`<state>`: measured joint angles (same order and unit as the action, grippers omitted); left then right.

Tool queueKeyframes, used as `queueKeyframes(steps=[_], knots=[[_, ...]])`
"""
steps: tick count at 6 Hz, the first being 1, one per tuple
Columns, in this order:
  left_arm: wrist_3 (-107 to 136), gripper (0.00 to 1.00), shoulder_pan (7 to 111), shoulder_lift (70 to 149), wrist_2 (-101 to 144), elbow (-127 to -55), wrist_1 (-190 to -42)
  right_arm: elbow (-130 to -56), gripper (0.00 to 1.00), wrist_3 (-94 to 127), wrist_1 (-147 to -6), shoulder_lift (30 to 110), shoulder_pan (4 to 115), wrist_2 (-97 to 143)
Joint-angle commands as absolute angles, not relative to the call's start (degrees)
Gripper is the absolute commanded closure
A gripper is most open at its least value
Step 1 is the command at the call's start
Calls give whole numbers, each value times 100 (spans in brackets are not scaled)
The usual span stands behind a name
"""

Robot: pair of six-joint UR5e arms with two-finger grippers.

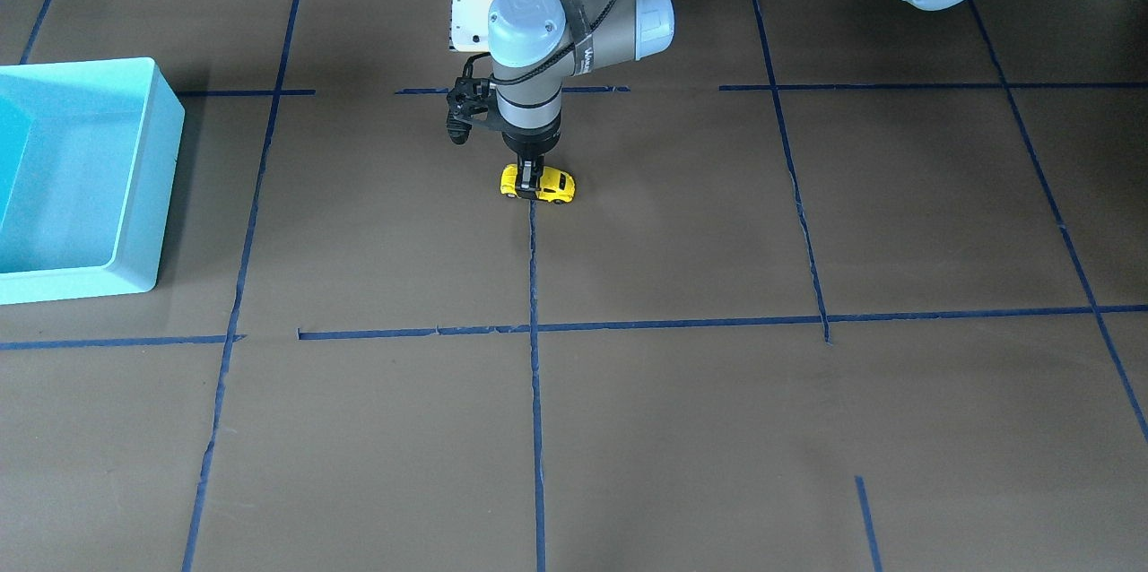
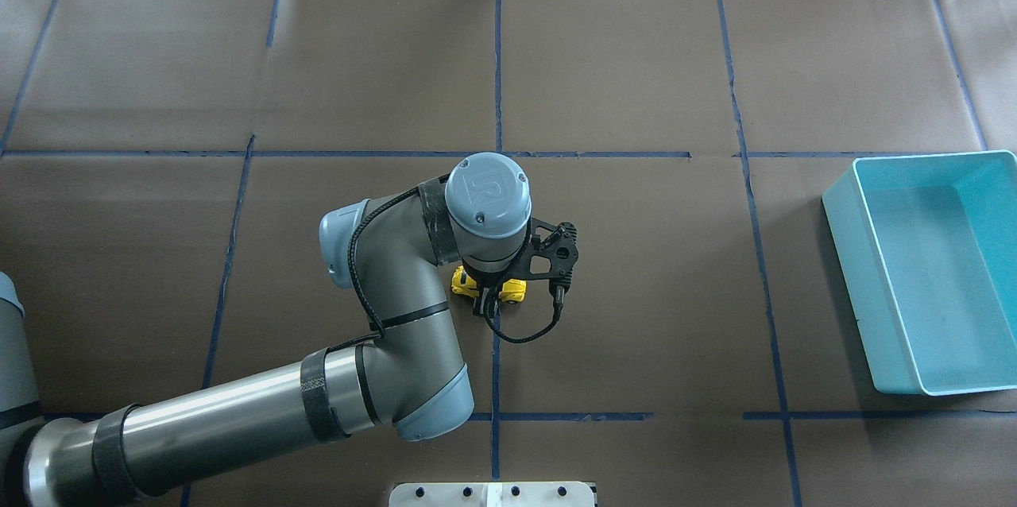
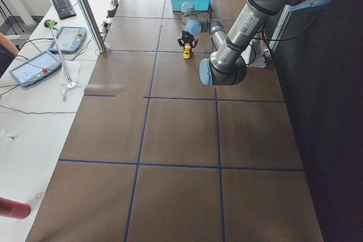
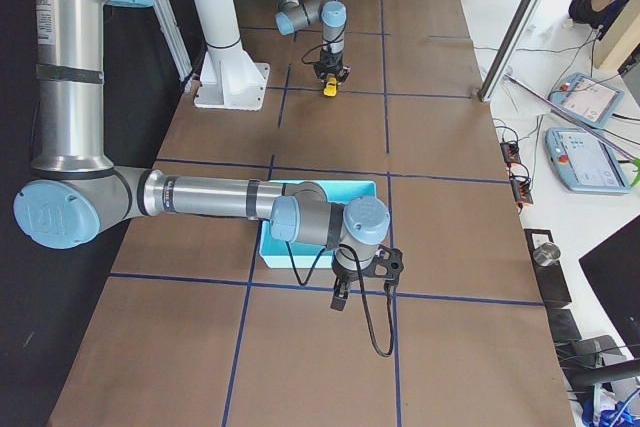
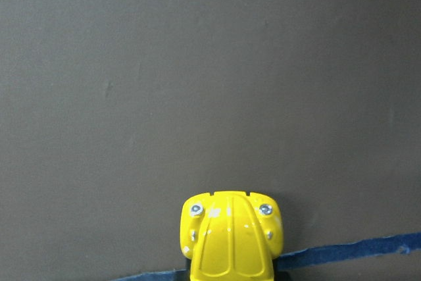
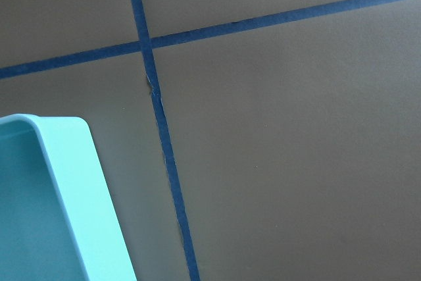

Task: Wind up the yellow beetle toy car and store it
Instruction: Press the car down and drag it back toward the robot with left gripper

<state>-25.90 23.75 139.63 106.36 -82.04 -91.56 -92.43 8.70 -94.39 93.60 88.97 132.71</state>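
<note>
One tiny car [image 1: 558,186] is sitting on the table [image 1: 682,429] at a tape line [image 1: 533,249], well apart from the bin [image 1: 167,177]. The left gripper [image 1: 533,178] is standing over it, jaws about half open, pinching its sides at mid-body. The right gripper [image 4: 339,299] is hovering near the bin; its jaws I cannot tell. The car is probably light, stiff, glossy; gripping the sides between the wheels seems safest.
</note>
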Motion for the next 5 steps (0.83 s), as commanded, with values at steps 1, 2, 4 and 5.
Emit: queueKeyframes(steps=[1, 2, 4, 5], knots=[[-2602, 92, 2373, 13373, 10644, -8714, -9219, -9229, 0, 870, -9439, 9360, 8895, 13271], [-2584, 92, 2382, 12985, 10652, -9145, -9237, -9229, 0, 870, -9439, 9360, 8903, 13271], [-2619, 42, 2382, 12387, 10661, -9561, -9456, -9229, 0, 870, -9439, 9360, 8895, 13271], [-2645, 0, 2434, 12323, 10652, -9649, -9605, -9229, 0, 870, -9439, 9360, 8895, 13271]])
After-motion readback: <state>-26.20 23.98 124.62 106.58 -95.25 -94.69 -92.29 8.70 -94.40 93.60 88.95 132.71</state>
